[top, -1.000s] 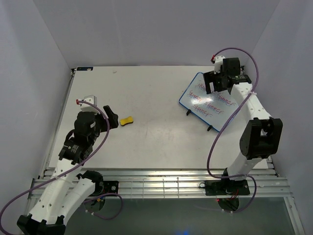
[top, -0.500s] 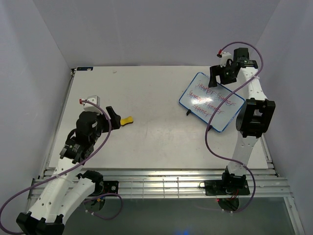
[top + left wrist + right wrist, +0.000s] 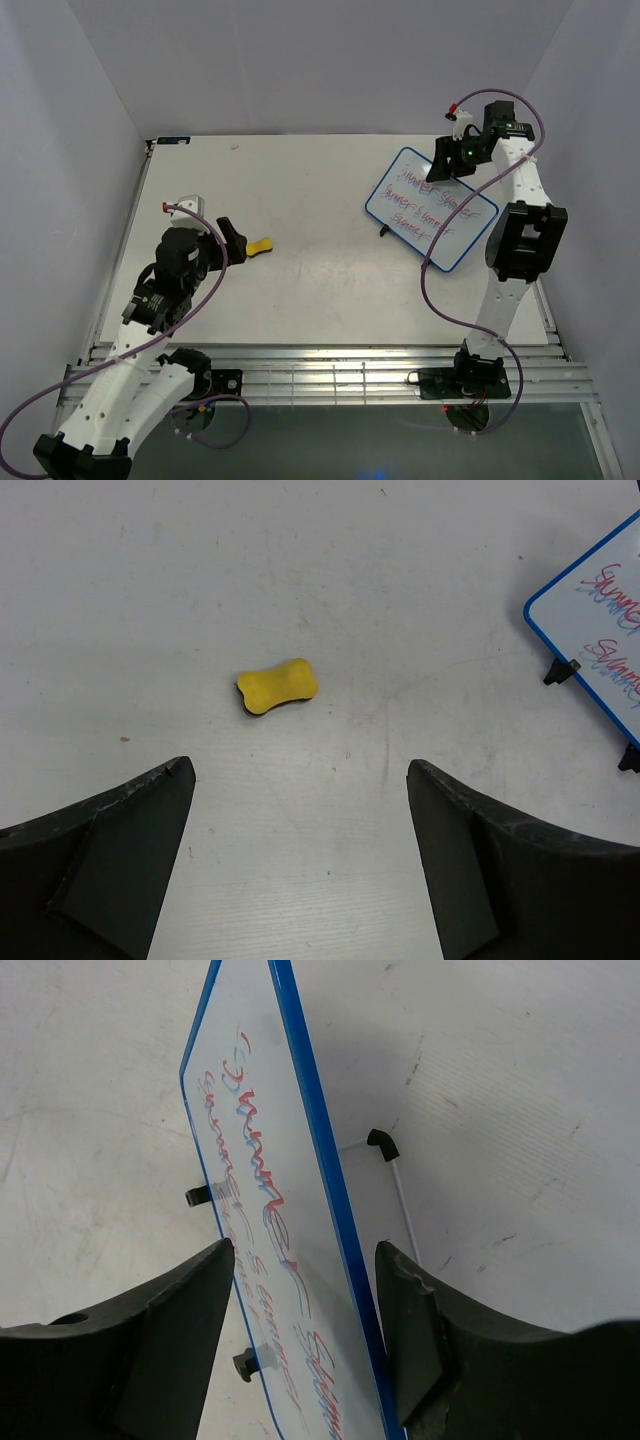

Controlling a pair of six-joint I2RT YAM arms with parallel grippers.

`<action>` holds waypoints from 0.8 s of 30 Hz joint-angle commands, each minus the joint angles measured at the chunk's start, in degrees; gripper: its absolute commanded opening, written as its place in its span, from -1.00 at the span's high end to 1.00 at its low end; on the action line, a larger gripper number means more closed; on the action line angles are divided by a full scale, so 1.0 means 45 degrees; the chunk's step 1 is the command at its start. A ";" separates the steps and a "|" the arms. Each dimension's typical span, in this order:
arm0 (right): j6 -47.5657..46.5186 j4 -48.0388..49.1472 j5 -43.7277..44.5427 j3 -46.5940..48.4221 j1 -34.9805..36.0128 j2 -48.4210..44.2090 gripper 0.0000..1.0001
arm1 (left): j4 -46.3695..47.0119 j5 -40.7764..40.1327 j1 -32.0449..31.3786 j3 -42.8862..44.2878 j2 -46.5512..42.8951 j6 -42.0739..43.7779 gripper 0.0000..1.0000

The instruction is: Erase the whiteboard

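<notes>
I see left claw (image 3: 300, 768) wide open, empty, yellow bone-shaped sponge (image 3: 278, 685) ahead on desk (image 3: 400, 580); right claw (image 3: 305, 1250) open, astride edge of blue-rimmed whiteboard (image 3: 260, 1160).

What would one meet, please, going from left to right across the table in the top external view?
Left tool → yellow sponge → whiteboard. The right tool overlaps the whiteboard's far edge, so its place in the order is unclear.
</notes>
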 commanded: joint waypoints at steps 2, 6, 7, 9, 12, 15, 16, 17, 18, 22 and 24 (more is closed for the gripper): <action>0.0061 -0.0871 -0.0822 -0.0164 0.0172 -0.1067 -0.25 | 0.0173 -0.0010 -0.0056 -0.0059 -0.0058 -0.0010 -0.96; 0.0119 -0.0793 -0.0900 -0.0457 0.0172 -0.1360 -0.21 | 0.0192 0.0010 -0.0056 -0.0059 -0.0039 -0.0010 -0.96; 0.0120 -0.0812 -0.0919 -0.0536 0.0172 -0.1477 -0.20 | 0.0173 0.0029 -0.0056 -0.0059 -0.0039 -0.0010 -0.96; 0.0061 -0.0792 -0.0959 -0.0886 0.0172 -0.1633 -0.12 | 0.0192 0.0010 -0.0056 -0.0059 -0.0058 -0.0010 -0.96; 0.0080 -0.0656 -0.0900 -0.1355 0.0172 -0.1965 -0.04 | 0.0192 0.0010 -0.0056 -0.0059 -0.0058 -0.0010 -0.96; 0.0061 -0.0577 -0.0880 -0.1883 0.0172 -0.2317 0.06 | 0.0192 0.0029 -0.0056 -0.0059 -0.0058 -0.0010 -0.96; 0.0080 -0.0577 -0.0861 -0.2000 0.0172 -0.2492 0.08 | 0.0192 0.0029 -0.0056 -0.0078 -0.0039 -0.0010 -0.96; 0.0080 -0.0577 -0.0861 -0.2059 0.0172 -0.2590 0.09 | 0.0192 0.0029 -0.0056 -0.0078 -0.0039 0.0009 -0.96; 0.0100 -0.0539 -0.0900 -0.2195 0.0172 -0.2804 0.09 | 0.0173 0.0029 -0.0056 -0.0059 -0.0039 -0.0010 -0.96; 0.0217 -0.0421 -0.0842 -0.2430 0.0192 -0.3351 0.17 | 0.0173 0.0068 -0.0056 -0.0059 -0.0019 0.0010 -0.96; 0.0256 -0.0363 -0.0841 -0.2548 0.0192 -0.3489 0.23 | 0.0192 0.0068 -0.0056 -0.0059 -0.0038 0.0010 -0.96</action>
